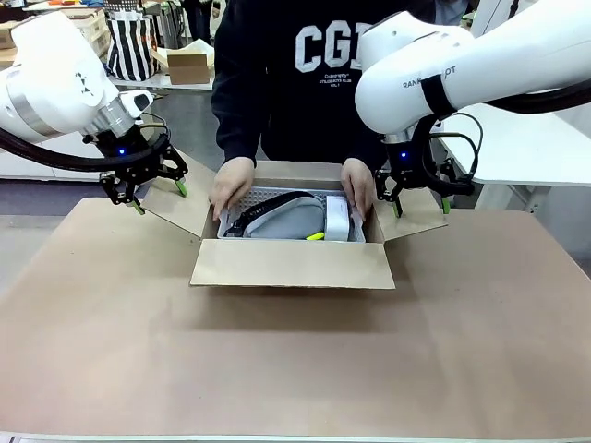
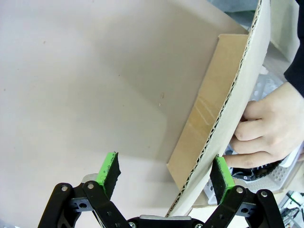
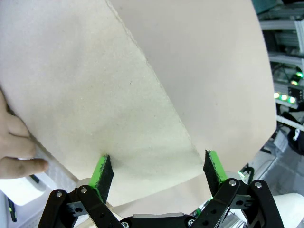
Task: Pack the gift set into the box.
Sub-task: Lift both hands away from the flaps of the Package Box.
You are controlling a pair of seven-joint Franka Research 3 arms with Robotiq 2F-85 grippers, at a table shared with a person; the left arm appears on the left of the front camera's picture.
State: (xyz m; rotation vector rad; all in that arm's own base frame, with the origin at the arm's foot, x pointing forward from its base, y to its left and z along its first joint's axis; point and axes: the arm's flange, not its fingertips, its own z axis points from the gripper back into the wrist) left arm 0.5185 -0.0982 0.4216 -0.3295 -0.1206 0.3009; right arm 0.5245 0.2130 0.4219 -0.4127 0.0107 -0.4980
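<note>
Cardboard box, front view: the brown box (image 1: 291, 265) stands open in the middle of the tabletop (image 1: 295, 369), with its side flaps spread outward.
Gift set, front view: the grey gift set (image 1: 282, 223), showing a thin yellow-green edge, lies inside the box.
Person's hands, front view: the person's hands reach into the box from the far side, one (image 1: 231, 187) at the gift set's left end and the other (image 1: 358, 187) at its right end.
Left end effector, front view: the left end effector (image 1: 160, 197) hangs at the left side flap (image 1: 185, 210), fingers spread wide, clamping nothing.
Right end effector, front view: the right end effector (image 1: 421, 206) hangs over the right side flap (image 1: 416, 221), also spread wide and holding nothing.
Left end effector, left wrist view: the fingers stand far apart. The corrugated edge of the left side flap (image 2: 223, 109) runs up between them, right beside one green pad (image 2: 221, 173). I cannot tell whether they touch.
Person's hand, left wrist view: a hand (image 2: 266, 128) rests inside the box beyond the flap.
Right end effector, right wrist view: the pads (image 3: 103, 173) are wide apart, and the corner of the right side flap (image 3: 109, 109) lies between them, ungripped.
Fingers, right wrist view: the person's fingertips (image 3: 19, 152) show at the picture's left edge.
</note>
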